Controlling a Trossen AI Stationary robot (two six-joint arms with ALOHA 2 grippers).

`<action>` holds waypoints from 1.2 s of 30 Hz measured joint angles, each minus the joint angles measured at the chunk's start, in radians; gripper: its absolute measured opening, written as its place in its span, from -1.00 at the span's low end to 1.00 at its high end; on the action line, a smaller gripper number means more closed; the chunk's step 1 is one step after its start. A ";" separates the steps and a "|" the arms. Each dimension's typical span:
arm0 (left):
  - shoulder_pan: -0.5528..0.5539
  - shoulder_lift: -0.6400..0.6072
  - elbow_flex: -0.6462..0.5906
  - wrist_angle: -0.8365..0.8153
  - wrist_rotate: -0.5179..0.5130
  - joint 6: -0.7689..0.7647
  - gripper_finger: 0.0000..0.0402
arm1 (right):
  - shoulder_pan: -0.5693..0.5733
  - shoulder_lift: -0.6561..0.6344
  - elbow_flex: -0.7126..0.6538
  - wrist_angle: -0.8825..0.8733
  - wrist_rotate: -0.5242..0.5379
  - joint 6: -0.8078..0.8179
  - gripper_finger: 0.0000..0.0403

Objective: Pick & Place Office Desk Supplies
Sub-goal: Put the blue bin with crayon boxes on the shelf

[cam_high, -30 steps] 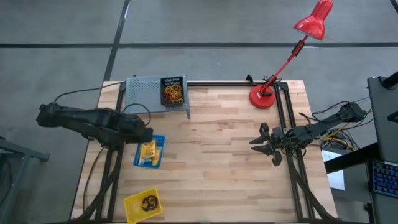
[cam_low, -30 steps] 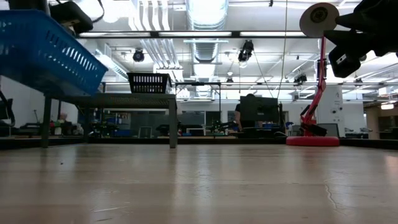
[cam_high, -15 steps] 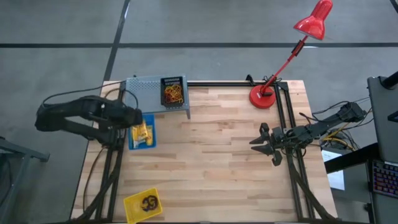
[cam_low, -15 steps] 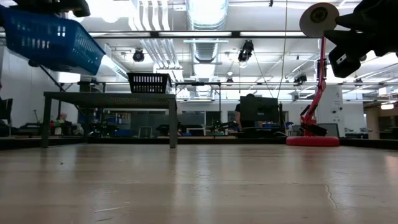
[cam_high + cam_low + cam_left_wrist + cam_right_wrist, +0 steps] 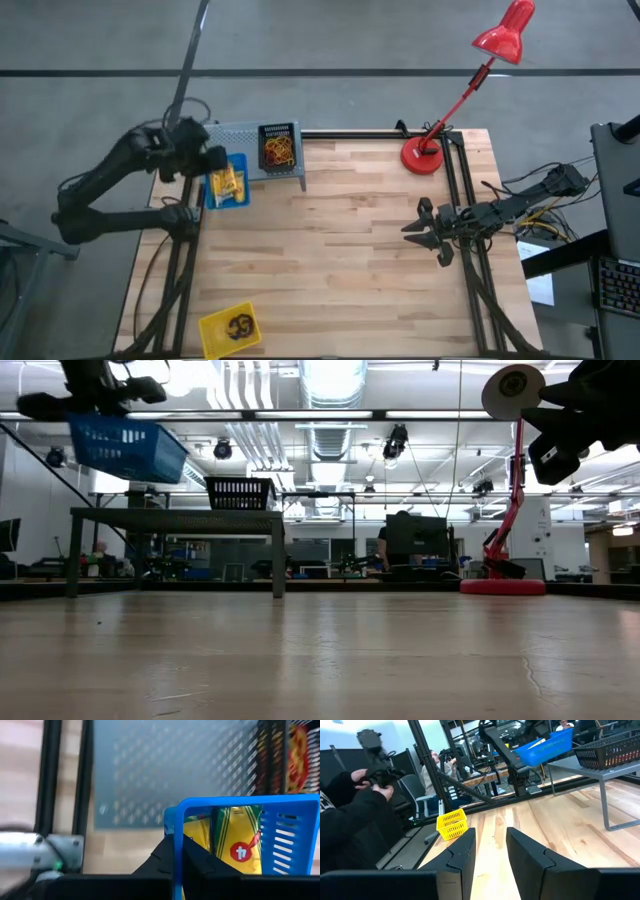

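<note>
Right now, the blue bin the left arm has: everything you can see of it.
The blue bin is a small square basket, plastic by its look, with slotted walls and a solid rim. The left gripper is shut on its rim, fingers either side of one wall. It hangs in the air, slightly tilted, over the table's far-left corner beside the grey perforated shelf. Inside lie yellow packets with green stripes and a red mark.
</note>
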 joint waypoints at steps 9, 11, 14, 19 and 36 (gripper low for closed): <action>0.326 0.121 0.000 0.131 0.123 0.353 -0.94 | 0.000 0.000 0.000 0.000 0.000 0.000 -0.45; 0.345 0.161 0.000 0.163 0.136 0.400 -0.94 | 0.000 0.000 0.000 0.000 0.000 0.000 -0.45; 0.353 0.216 0.000 0.201 0.141 0.450 -0.94 | 0.000 0.000 0.000 0.000 0.000 0.000 -0.46; 0.365 0.276 0.000 0.258 0.148 0.456 -0.94 | 0.000 0.000 0.000 0.000 0.000 0.000 -0.49; 0.394 0.295 0.073 0.303 0.189 0.419 -0.94 | 0.000 0.000 0.000 0.000 0.000 0.000 -0.51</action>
